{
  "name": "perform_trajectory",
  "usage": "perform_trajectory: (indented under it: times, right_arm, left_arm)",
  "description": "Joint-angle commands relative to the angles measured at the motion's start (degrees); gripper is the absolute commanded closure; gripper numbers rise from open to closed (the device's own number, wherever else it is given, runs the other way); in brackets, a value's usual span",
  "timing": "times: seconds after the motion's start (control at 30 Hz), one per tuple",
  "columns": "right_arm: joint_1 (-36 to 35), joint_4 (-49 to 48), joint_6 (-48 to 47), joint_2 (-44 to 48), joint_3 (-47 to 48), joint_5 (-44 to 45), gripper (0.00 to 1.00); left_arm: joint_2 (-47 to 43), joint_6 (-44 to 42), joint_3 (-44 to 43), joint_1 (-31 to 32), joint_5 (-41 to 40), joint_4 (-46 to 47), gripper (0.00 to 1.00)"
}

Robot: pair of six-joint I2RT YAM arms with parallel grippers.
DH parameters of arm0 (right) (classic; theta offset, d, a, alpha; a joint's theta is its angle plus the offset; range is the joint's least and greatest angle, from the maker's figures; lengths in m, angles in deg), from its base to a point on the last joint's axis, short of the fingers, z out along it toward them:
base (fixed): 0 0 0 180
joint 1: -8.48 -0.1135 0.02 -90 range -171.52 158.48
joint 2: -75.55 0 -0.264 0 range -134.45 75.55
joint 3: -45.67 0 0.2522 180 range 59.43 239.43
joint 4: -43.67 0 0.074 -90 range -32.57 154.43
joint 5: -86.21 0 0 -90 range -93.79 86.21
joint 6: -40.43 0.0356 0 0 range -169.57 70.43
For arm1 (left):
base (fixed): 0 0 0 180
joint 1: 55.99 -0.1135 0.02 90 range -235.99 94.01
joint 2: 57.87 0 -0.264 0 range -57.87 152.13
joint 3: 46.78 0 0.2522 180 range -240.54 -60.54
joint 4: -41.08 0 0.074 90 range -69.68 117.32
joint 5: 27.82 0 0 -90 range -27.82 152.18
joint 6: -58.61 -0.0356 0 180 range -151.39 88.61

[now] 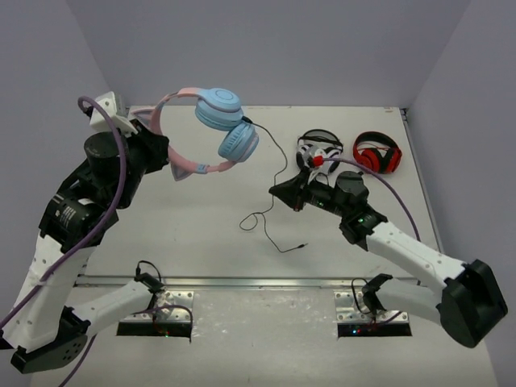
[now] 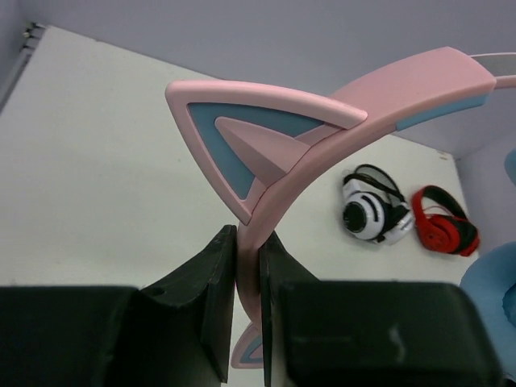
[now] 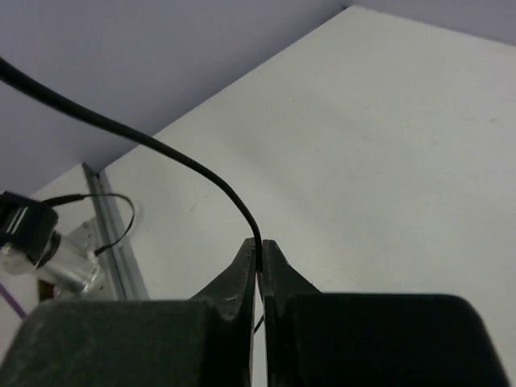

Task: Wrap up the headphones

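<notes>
The headphones [image 1: 218, 113] have a pink cat-eared headband and light blue ear cups and hang in the air at the back left. My left gripper [image 1: 165, 157] is shut on the pink headband [image 2: 322, 133] next to a cat ear, as the left wrist view shows. The thin black cable [image 1: 272, 153] runs from the lower cup down to the table and ends in a loose plug [image 1: 301, 247]. My right gripper [image 1: 276, 191] is shut on the cable [image 3: 210, 173] at mid table; the cable passes between its fingertips.
A white-and-black pair of headphones [image 1: 316, 151] and a red-and-black pair [image 1: 377, 153] lie at the back right; both show in the left wrist view, white pair [image 2: 367, 211] and red pair [image 2: 442, 224]. Grey walls enclose the table. A metal rail [image 1: 258, 282] runs along the near edge.
</notes>
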Motion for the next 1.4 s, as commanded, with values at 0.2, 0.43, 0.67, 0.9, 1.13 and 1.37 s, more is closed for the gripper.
perform_trajectory:
  times: [0.2, 0.43, 0.67, 0.9, 1.13, 1.37]
  right_arm:
    - [0.1, 26.6, -13.7, 26.3, 4.1, 28.2, 0.99]
    - [0.2, 42.0, -23.1, 20.1, 20.5, 26.8, 0.99]
    - [0.1, 43.5, -27.0, 14.6, 22.8, 27.1, 0.99]
    - [0.2, 42.6, -27.7, 10.3, 22.5, 27.1, 0.99]
    - [0.0, 41.9, -21.0, 6.3, 24.0, 30.7, 0.99]
    - [-0.4, 45.0, -12.5, 5.5, 25.4, 30.2, 0.99]
  left_arm:
    - [4.4, -15.1, 20.2, 0.5, -7.7, 18.5, 1.00]
    - [14.3, -23.8, 24.3, 8.9, 8.1, 19.4, 1.00]
    - [14.8, -28.9, 25.2, 17.8, 23.3, 19.4, 1.00]
    - [18.6, -29.4, 24.4, 24.6, 31.8, 16.3, 1.00]
    - [21.5, -28.9, 22.4, 29.5, 33.3, 14.9, 1.00]
    - [24.2, -24.6, 19.7, 31.4, 13.9, 16.5, 1.00]
